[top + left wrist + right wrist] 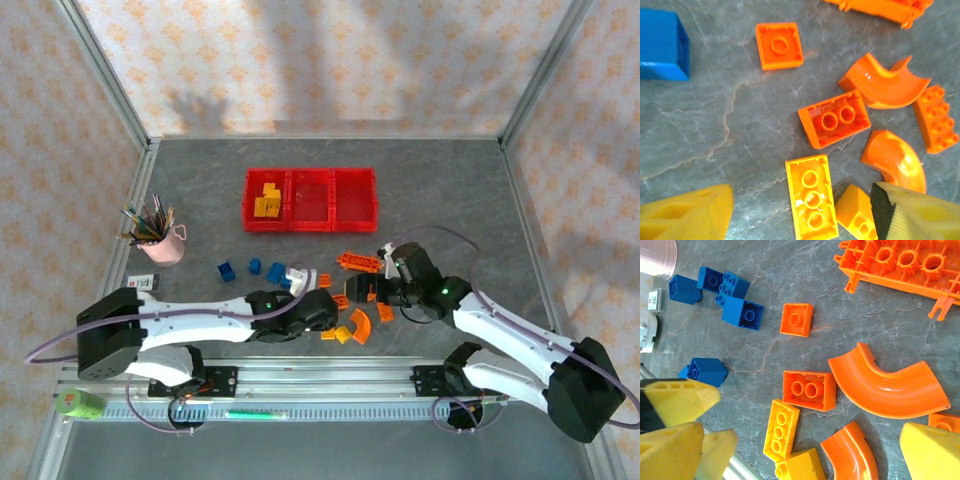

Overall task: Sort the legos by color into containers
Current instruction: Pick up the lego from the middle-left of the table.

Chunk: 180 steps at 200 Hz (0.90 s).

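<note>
The red containers [310, 198] stand in a row at the back, with yellow legos [266, 202] in the left one. Orange legos [352, 300] and the long orange plate [358, 262] lie between my arms, and blue legos [255, 268] lie to their left. My left gripper [805, 217] hangs open over an upturned yellow brick [811, 197], a finger on each side and well apart from it. A second yellow brick [856, 212] lies beside the right finger [920, 215]. My right gripper [800, 457] is wide open above the same yellow bricks [781, 430], an orange brick [809, 390] and orange arches [885, 385].
A pink cup of pencils [160, 240] stands at the left. A small white object [647, 330] lies near the blue bricks [730, 297]. The two grippers [330, 318] [368, 292] hang close together over the orange pile. A metal rail [320, 380] runs along the near edge.
</note>
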Motion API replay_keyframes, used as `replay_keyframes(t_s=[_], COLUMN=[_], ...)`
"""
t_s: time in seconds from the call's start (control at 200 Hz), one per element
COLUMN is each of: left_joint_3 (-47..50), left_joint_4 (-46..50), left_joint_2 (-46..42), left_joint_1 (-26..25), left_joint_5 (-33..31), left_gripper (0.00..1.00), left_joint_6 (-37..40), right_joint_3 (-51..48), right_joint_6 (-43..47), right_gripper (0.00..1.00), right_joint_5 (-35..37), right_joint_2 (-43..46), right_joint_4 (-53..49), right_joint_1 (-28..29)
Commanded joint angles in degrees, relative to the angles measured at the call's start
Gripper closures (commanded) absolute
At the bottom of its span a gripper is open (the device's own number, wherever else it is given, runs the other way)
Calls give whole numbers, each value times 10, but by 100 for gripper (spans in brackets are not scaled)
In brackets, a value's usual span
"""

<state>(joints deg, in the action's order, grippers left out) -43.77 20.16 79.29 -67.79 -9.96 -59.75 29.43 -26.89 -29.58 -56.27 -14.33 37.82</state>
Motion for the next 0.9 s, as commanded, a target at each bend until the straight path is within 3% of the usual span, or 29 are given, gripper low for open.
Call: replay_keyframes(t_s=[0.0, 0.355, 0.896], left_joint_3=[-31, -75, -113], left_joint_4=[-1, 22, 83], left_joint_2=[35, 128, 202], left_joint_1=[-13, -20, -21], left_joint_5=[-21, -43, -50], left_gripper=[24, 21, 30], left_joint_6=[-25, -31, -44], right_joint_3=[-14, -14, -30], right_joint_6=[-20, -24, -32], right_gripper=[0, 0, 0], right_joint_5=[13, 22, 2], right_joint_2=[19, 11, -11], right_joint_4=[15, 18, 26], right_joint_1=[-2, -6, -47])
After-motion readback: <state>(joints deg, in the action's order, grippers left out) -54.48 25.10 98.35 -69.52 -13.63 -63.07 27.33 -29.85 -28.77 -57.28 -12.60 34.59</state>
